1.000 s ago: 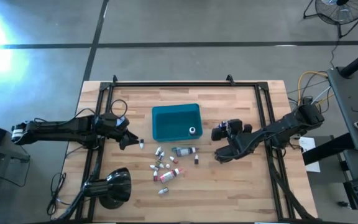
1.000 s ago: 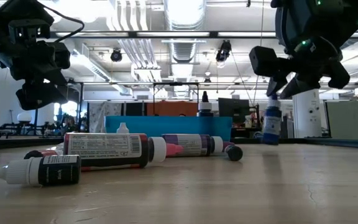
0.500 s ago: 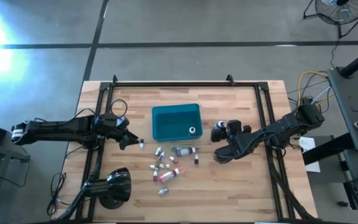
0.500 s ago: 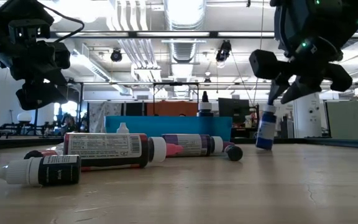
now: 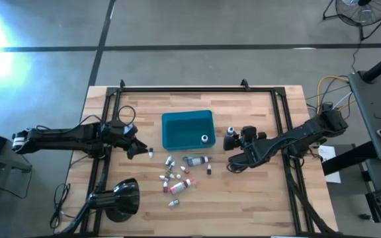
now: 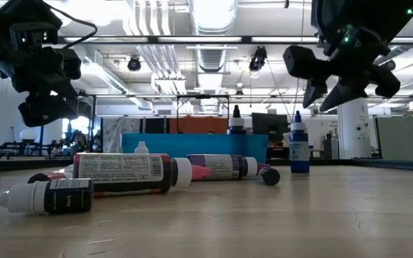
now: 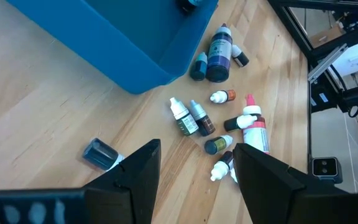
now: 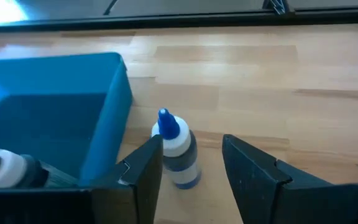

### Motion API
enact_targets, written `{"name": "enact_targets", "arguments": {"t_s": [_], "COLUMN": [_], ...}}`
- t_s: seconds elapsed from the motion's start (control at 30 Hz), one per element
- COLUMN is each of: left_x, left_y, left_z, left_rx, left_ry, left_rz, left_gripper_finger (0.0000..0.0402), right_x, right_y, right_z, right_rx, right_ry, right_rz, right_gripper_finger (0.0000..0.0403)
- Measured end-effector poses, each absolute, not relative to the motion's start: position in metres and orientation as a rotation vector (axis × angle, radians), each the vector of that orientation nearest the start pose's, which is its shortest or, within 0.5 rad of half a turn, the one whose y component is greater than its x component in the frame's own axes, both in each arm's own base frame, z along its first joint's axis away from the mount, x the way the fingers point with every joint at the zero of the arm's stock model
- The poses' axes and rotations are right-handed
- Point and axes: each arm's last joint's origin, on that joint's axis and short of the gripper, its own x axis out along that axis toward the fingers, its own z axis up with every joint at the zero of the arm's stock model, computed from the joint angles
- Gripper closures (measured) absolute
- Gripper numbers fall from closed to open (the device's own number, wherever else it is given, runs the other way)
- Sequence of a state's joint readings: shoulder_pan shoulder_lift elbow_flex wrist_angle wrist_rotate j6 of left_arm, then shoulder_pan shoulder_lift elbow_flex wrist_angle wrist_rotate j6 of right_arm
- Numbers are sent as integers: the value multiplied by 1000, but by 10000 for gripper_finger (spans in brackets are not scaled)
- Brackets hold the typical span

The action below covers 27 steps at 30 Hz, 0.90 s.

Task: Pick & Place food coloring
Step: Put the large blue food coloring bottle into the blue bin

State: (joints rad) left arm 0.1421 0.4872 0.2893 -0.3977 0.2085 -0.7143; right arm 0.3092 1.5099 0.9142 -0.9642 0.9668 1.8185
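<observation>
A blue food coloring bottle with a pale collar stands upright on its base just right of the teal bin; it also shows in the low view and the right wrist view. My right gripper is open and hangs above and to the right of it, touching nothing. One bottle stands in the bin. Several small bottles lie in front of the bin. My left gripper is open and empty left of the bin, with a tiny bottle lying on the table ahead of it.
Black frame rails run along the table's left, far and right sides. A black dome-shaped object sits at the near left. Bare wood lies on the near right.
My right gripper has carried the blue bottle toward the bin, set it on the table first tilted and then upright, let go and risen. The bottle now stands alone.
</observation>
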Motion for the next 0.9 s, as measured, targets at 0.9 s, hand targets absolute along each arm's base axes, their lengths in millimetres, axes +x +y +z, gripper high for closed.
{"name": "enact_targets", "arguments": {"t_s": [0.9], "left_x": [118], "left_y": [11], "left_z": [184], "left_rx": [-796], "left_ry": [588], "left_rz": [148], "left_gripper_finger": [224], "right_x": [262], "right_y": [-36], "right_z": [260], "right_rx": [920], "right_ry": [988], "right_rz": [-1082], "right_gripper_finger": [177]}}
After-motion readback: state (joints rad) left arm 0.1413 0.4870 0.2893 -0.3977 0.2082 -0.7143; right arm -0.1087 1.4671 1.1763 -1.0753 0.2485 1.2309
